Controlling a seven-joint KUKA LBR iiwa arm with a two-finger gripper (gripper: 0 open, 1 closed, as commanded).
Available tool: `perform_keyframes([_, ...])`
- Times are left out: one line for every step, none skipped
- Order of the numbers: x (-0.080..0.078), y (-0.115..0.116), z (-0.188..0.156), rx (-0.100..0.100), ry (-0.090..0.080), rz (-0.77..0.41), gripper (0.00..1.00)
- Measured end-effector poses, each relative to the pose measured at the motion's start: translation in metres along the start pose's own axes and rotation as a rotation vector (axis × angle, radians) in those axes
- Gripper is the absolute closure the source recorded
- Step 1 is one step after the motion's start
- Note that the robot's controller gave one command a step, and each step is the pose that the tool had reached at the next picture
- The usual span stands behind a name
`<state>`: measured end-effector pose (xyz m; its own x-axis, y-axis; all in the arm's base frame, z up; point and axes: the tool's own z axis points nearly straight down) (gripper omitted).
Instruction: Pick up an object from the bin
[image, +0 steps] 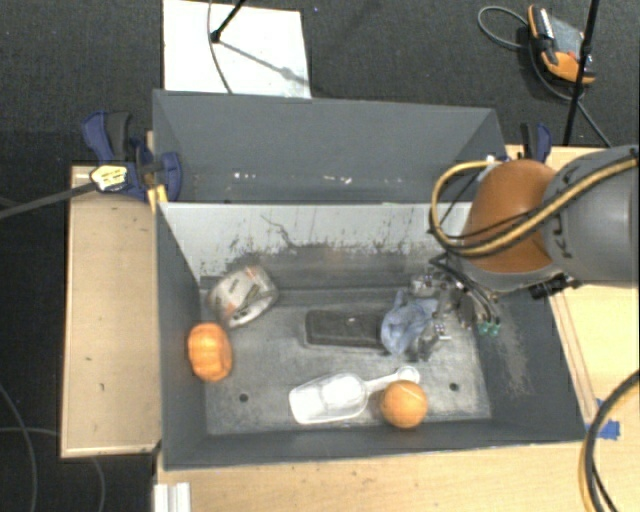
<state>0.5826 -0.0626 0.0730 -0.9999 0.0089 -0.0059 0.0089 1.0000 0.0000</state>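
My gripper (443, 305) is low in the right part of the bin, under the orange wrist cover. A crumpled blue-grey cloth (403, 323) lies right against its left side, touching it. Left of the cloth, a dark flat rectangular object (340, 328) rests on the bin floor. An orange ball (403, 405) sits near the front wall, below the gripper. Beside the ball lies a white scoop (330, 397), its handle pointing toward the ball.
A small orange pumpkin-shaped thing (209, 352) rests by the left wall. A crumpled silvery-white wrapper (241, 293) lies in the back left corner. The arm and its cables come in over the bin's right rim.
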Motion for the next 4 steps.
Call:
perform_keyframes([-0.0042, 0.0007, -0.0040, 0.000, -0.013, -0.002, 1.00])
perform_keyframes([0.0000, 0.0000, 0.0001, 0.000, 0.000, -0.004, 0.00])
perform_keyframes([-0.0040, 0.0006, -0.0038, 0.000, -0.013, -0.001, 1.00])
perform_keyframes([-0.0040, 0.0006, -0.0038, 0.000, -0.013, -0.002, 1.00])
